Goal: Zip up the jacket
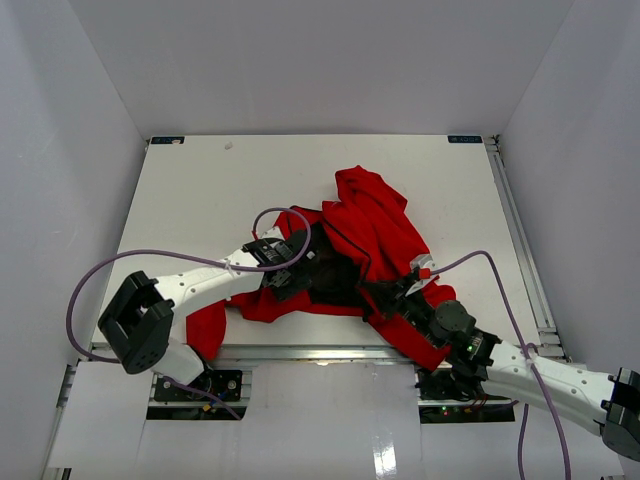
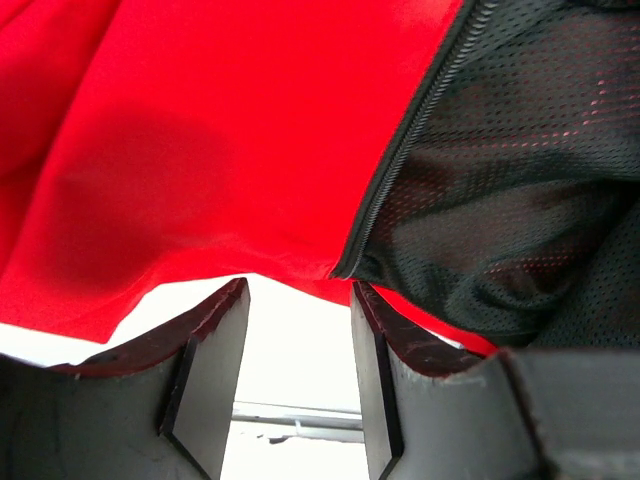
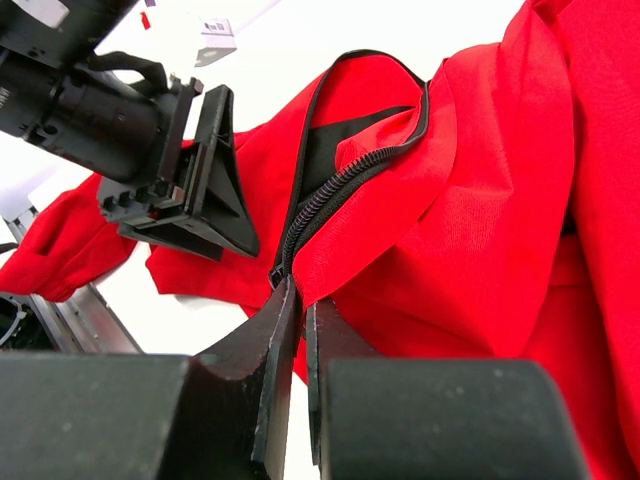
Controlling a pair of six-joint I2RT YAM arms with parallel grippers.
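The jacket (image 1: 375,225) lies crumpled on the table (image 1: 200,190), right of centre, with its dark zipper (image 3: 330,190) and black mesh lining (image 2: 520,170) exposed. The left gripper (image 2: 298,292) has its fingers spread apart, with the red hem at their tips beside the zipper's lower end. The right gripper (image 3: 299,298) is pinched tight on the jacket's edge at the foot of the zipper.

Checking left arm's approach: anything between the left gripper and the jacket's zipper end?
Nothing visible. The left gripper is open, with the jacket hem and zipper end right at its fingertips. The right gripper pinches the jacket nearby.
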